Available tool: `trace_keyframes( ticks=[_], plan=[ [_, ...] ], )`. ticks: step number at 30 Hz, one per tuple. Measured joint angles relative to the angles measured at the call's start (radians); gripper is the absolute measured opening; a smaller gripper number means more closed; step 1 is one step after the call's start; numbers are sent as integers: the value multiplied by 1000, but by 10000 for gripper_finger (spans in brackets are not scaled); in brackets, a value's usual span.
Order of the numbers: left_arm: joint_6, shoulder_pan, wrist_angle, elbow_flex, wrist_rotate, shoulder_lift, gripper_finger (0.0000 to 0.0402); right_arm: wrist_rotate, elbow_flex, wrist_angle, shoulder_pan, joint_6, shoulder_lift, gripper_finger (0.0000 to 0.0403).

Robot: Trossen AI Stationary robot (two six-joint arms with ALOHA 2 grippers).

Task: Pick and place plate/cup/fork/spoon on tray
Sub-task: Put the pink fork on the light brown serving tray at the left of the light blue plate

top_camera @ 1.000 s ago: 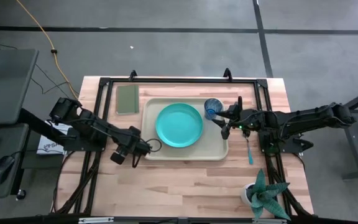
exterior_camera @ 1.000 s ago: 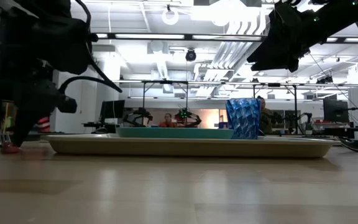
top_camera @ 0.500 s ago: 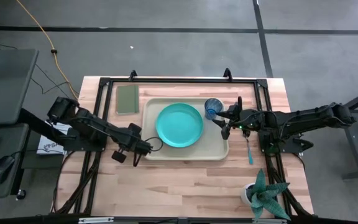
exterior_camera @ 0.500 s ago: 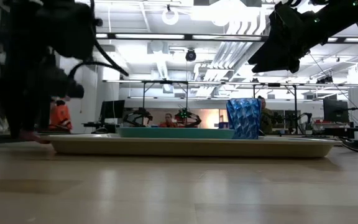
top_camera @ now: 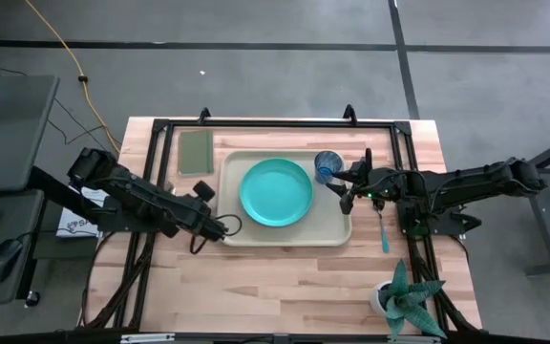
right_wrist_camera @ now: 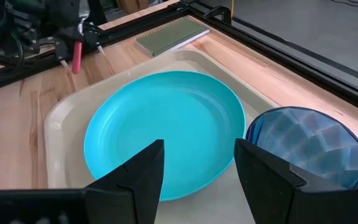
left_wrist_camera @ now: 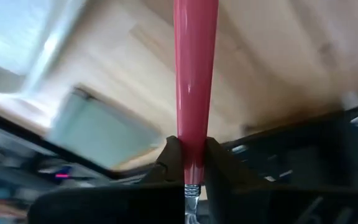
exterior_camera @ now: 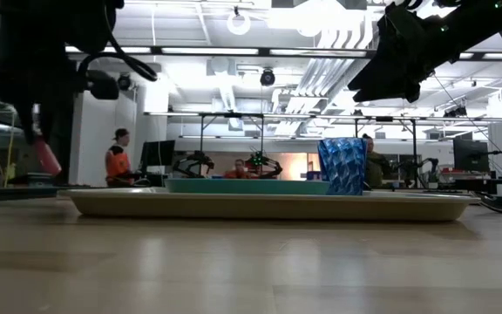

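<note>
The left tool (top_camera: 220, 227), off the tray's (top_camera: 229, 234) front-left corner, is clamped on the pink-handled fork (left_wrist_camera: 194, 81), whose long handle juts straight out beyond the fingers; the tray lies just to its right, so the left arm is the nearer one for this piece. Farther along, the plate (top_camera: 275, 192) sits mid-tray and the cup (top_camera: 327, 166) at its far right corner. The right tool (top_camera: 349, 188) hovers wide and empty by the cup, with the spoon (top_camera: 382, 229) on the worktop beyond the tray's right edge.

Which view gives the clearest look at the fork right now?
The left wrist view: the fork's pink handle fills the frame, clamped between the left gripper's fingers. The right wrist view shows it small and far off, pink handle hanging from that gripper. The low view catches only a pink sliver. In the high view I cannot make it out.
</note>
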State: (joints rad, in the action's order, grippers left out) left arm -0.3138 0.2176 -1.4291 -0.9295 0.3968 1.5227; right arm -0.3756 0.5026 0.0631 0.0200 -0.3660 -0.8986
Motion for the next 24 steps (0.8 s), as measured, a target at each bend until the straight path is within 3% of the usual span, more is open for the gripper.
trace_keyframes(
  ticks=[3, 11, 16, 24],
  plan=[
    [-111, 0, 3, -1, 94, 0, 0, 0, 0, 0, 0, 0, 0, 188],
    [-445, -1, 27, -66, 129, 21, 0, -26, 0, 0, 0, -17, 0, 188],
    [-634, -1, 165, -116, 220, 73, 0, -42, 0, 0, 0, -19, 0, 188],
    [-907, -34, 339, -122, 244, 188, 0, -41, 0, 1, 0, -20, 0, 188]
  ],
)
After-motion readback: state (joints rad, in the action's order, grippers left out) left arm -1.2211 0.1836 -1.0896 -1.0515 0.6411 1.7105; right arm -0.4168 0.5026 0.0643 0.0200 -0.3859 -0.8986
